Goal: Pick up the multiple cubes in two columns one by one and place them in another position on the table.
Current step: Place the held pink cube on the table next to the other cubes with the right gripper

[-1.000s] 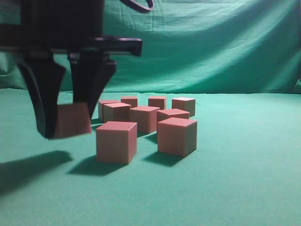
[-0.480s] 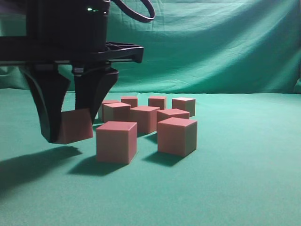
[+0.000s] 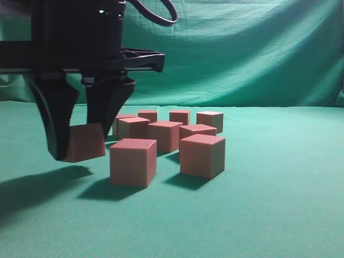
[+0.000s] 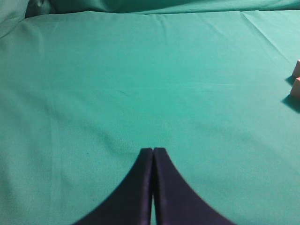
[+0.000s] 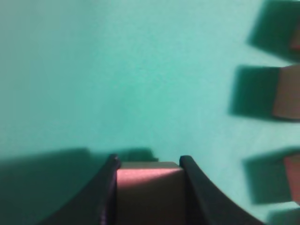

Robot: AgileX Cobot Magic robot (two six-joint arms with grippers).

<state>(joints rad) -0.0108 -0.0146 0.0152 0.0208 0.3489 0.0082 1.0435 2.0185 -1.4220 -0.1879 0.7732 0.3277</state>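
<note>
Several pink-red cubes stand in two columns on the green cloth, the nearest ones front left [image 3: 133, 161] and front right [image 3: 202, 155]. My right gripper [image 3: 79, 153] hangs at the left of the exterior view, to the left of the columns. It is shut on one cube [image 3: 86, 143], held slightly tilted just above the cloth. The right wrist view shows this cube [image 5: 147, 187] between the two fingers [image 5: 148, 161]. My left gripper [image 4: 153, 150] is shut and empty over bare cloth, with two cubes [image 4: 296, 87] at the far right edge of its view.
A green cloth [image 3: 279, 204] covers the table and hangs as a backdrop behind. Cubes of the columns [image 5: 287, 91] lie along the right edge of the right wrist view. Bare cloth lies left of and in front of the held cube.
My right gripper has come down a little with the cube and shifted slightly right; its shadow on the cloth has drawn closer. The standing cubes have not moved.
</note>
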